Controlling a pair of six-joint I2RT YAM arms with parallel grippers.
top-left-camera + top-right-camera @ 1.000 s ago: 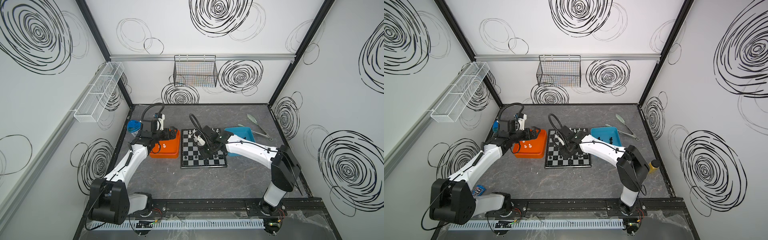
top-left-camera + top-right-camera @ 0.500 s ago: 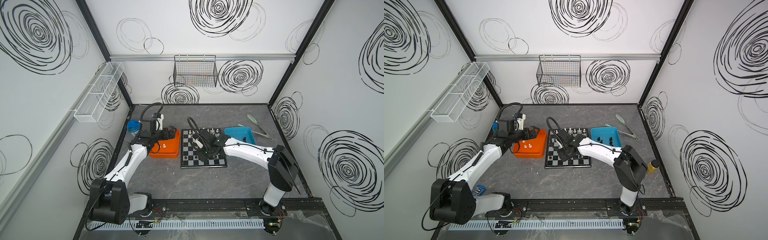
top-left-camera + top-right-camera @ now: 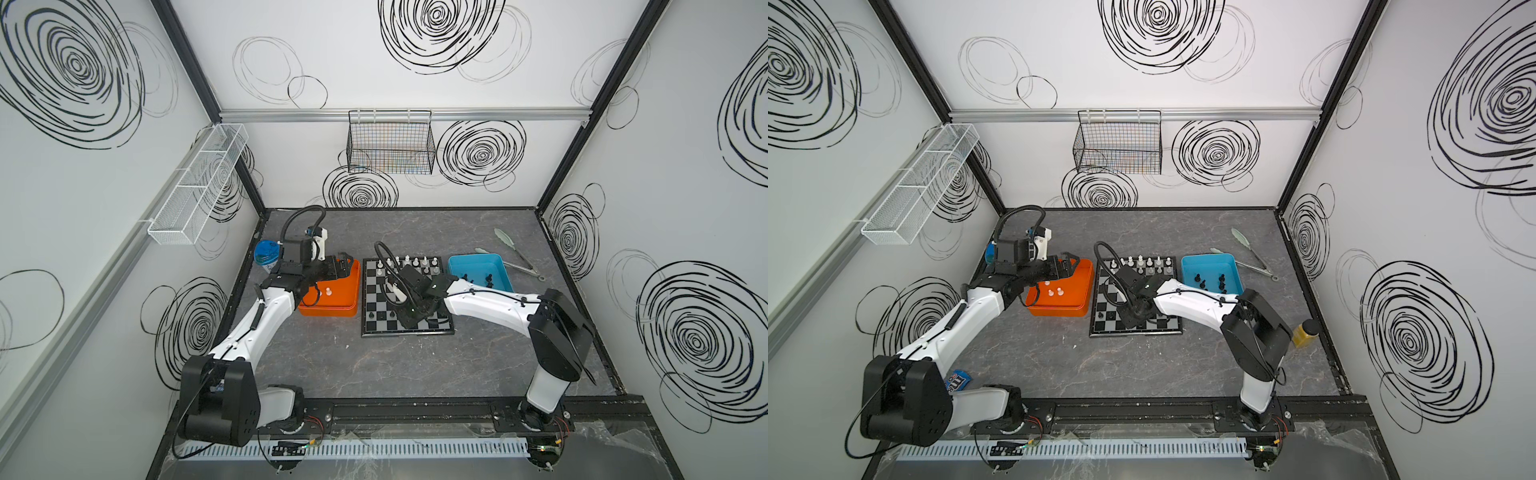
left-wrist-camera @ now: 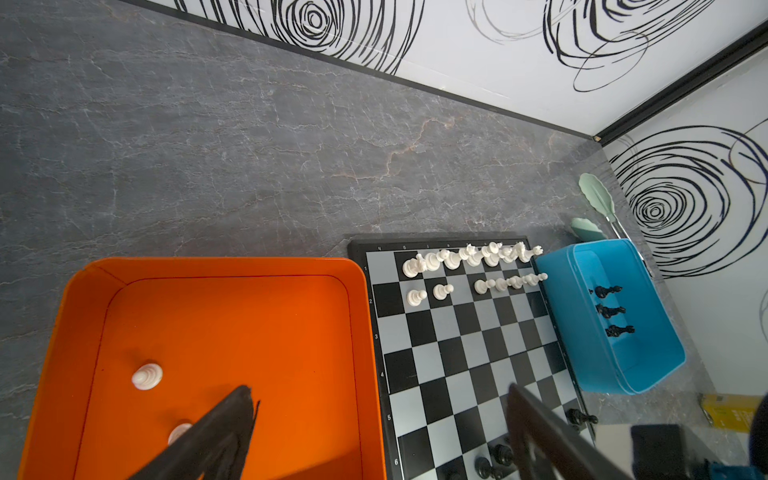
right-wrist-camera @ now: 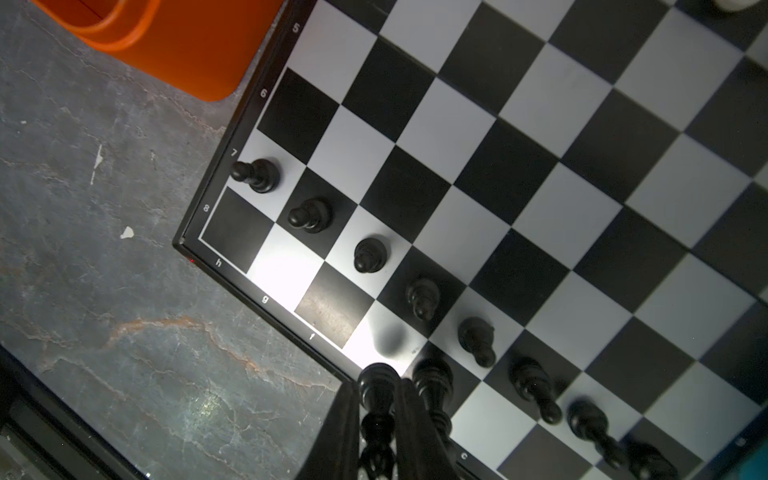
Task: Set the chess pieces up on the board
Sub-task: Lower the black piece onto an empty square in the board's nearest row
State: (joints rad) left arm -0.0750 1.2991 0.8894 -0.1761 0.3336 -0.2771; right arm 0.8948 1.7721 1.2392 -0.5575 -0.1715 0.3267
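Observation:
The board [image 3: 372, 287] lies mid-table. White chess pieces [image 4: 469, 255] fill most of its far two rows. Black pawns [image 5: 370, 254] line its second-nearest row. My right gripper [image 5: 378, 386] is shut on a tall black piece [image 5: 377, 392] at the board's near edge, over a pale square, right beside another tall black piece [image 5: 433, 380] that stands there. In both top views this gripper [image 3: 409, 322] hangs low over the near rows. My left gripper [image 4: 379, 390] is open and empty above the orange tray [image 4: 216, 266], which holds two white pieces [image 4: 146, 376].
A blue tray [image 3: 505, 276] right of the board holds several black pieces [image 4: 609, 309]. Tongs [image 3: 515, 257] lie behind it. A blue-lidded cup [image 3: 266, 255] stands at the back left, a yellow bottle [image 3: 1306, 332] at the right, and a candy pack [image 3: 957, 380] at the front left.
My right gripper has carried the black piece from mid-board toward the board's near edge and lower. The left arm has barely moved and stays open.

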